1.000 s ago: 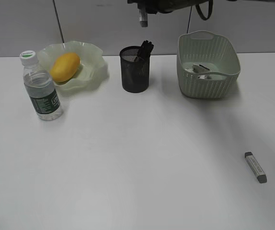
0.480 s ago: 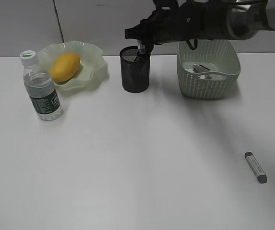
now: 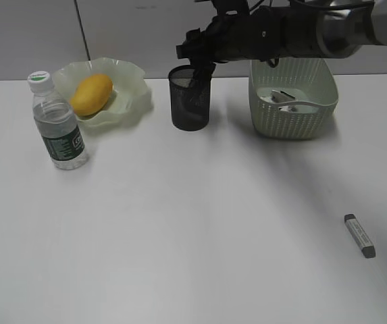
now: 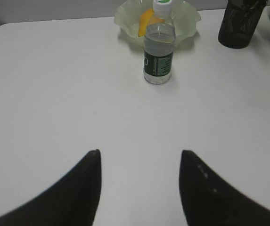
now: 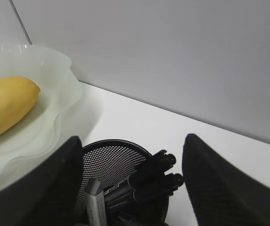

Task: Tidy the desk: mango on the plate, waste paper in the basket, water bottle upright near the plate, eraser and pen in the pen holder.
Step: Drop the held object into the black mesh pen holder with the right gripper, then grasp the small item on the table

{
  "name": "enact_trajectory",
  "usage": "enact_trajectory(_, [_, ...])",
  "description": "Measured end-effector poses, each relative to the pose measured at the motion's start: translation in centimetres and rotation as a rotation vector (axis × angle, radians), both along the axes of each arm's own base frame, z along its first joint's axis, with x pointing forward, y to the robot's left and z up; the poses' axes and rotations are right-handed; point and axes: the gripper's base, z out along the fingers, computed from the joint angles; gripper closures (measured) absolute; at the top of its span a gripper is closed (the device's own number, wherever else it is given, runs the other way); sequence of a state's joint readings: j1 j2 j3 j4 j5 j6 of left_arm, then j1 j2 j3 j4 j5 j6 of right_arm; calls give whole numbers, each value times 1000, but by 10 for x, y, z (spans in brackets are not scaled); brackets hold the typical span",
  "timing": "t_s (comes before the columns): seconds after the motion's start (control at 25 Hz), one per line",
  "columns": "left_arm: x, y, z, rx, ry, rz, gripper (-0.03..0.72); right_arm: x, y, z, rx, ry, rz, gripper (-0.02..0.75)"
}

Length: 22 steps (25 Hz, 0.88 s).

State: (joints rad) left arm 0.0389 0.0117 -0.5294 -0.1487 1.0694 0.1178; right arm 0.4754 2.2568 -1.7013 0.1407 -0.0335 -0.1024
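Observation:
My right gripper (image 3: 196, 64) (image 5: 132, 137) hangs open just over the black mesh pen holder (image 3: 190, 101) (image 5: 111, 143). A grey eraser (image 5: 93, 202) stands inside it beside dark pens (image 5: 153, 179), free of the fingers. A second grey eraser (image 3: 359, 235) lies on the desk at the front right. The mango (image 3: 90, 93) (image 5: 5, 106) rests in the wavy green plate (image 3: 136, 74). Just in front of the plate, the water bottle (image 3: 57, 125) (image 4: 159, 47) stands upright. Waste paper (image 3: 284, 98) lies in the basket (image 3: 293, 121). My left gripper (image 4: 139, 155) is open over bare desk.
The right arm (image 3: 294, 30) reaches in from the upper right, above the basket. A grey wall stands directly behind the plate, holder and basket. White desk (image 3: 193, 223) stretches between the back row and the loose eraser.
The right gripper came down from above onto the pen holder and its jaws opened; the grey eraser it carried now stands in the holder. The left gripper stayed put.

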Motion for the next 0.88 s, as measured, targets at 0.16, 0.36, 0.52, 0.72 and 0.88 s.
enact_trajectory(0.16, [0, 0, 0, 0, 0, 0, 282, -5, -1, 8, -22, 36, 12, 192])
enact_trajectory(0.36, [0, 0, 0, 0, 0, 0, 282, -26, -10, 67, -43, 75, 38, 187])
enact_trajectory(0.52, [0, 0, 0, 3, 0, 2, 290, -55, -21, 109, -76, 194, 69, 187])
enact_trajectory(0.72, [0, 0, 0, 3, 0, 2, 295, -94, -36, 117, -272, 475, 186, 188])
enact_trajectory(0.88, [2, 0, 0, -1, 15, -1, 287, -116, -45, 115, -377, 675, 245, 188])
